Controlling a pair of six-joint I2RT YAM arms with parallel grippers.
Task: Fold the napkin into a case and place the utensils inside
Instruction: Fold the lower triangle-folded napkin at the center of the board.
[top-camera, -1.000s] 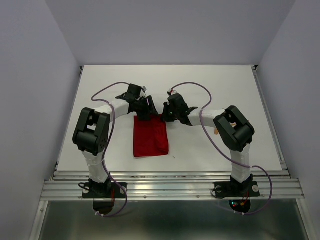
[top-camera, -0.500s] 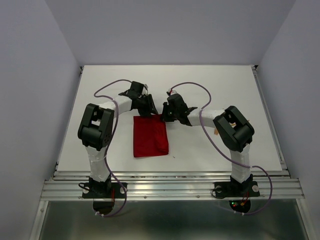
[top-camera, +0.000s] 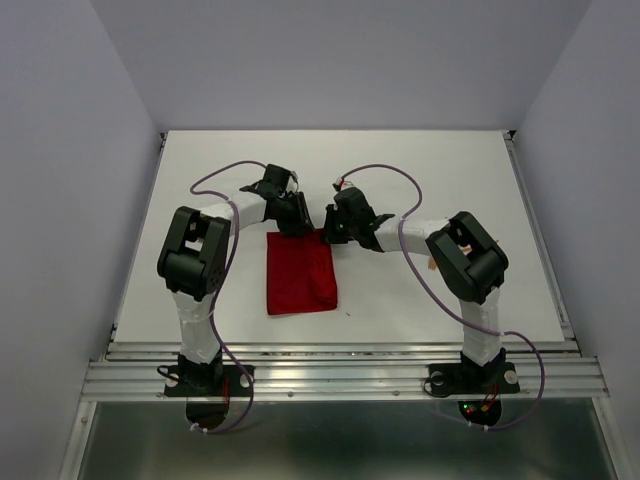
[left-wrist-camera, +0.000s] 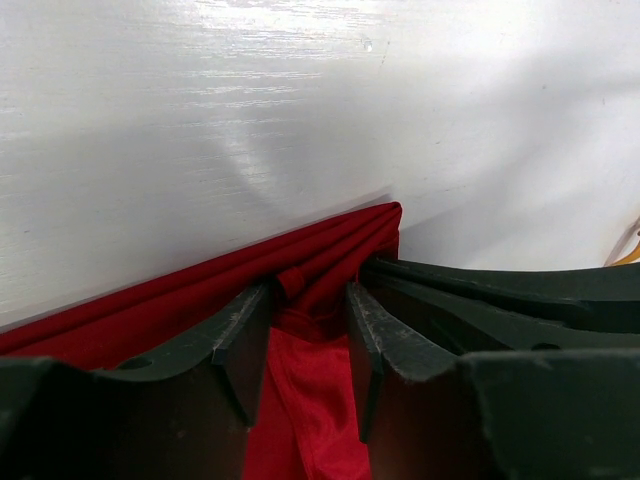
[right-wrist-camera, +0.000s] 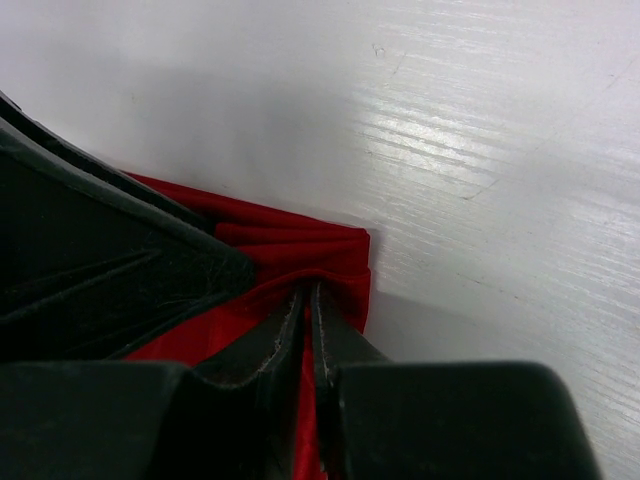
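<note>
Pale grey walls close in a white counter (top-camera: 450, 170), bare but for some light wooden things to the right of the napkin (top-camera: 300, 272), which lies just ahead of the gap between the two arm bases. The left arm (top-camera: 190, 265) and right arm (top-camera: 465, 260) both bend inward and meet over the napkin's far edge. The napkin is already folded to a red rectangle with stacked layers, wider than a slim case would be, so by my reading the folding is partway done and at least one more fold is due. The utensils cannot be made out with any certainty, and nothing is tucked in the cloth, so that step is not yet done. The left hand (top-camera: 295, 218) sits at the napkin's far edge right of the middle, jaws apart, straddling a raised ridge of cloth with its fingers (left-wrist-camera: 245, 335) not pressing it. The right hand (top-camera: 335, 228) is at the far right corner, jaws nearly together and clamped on the layered cloth. There is ample open counter beyond, left and right of the napkin, though the two hands crowd each other.
</note>
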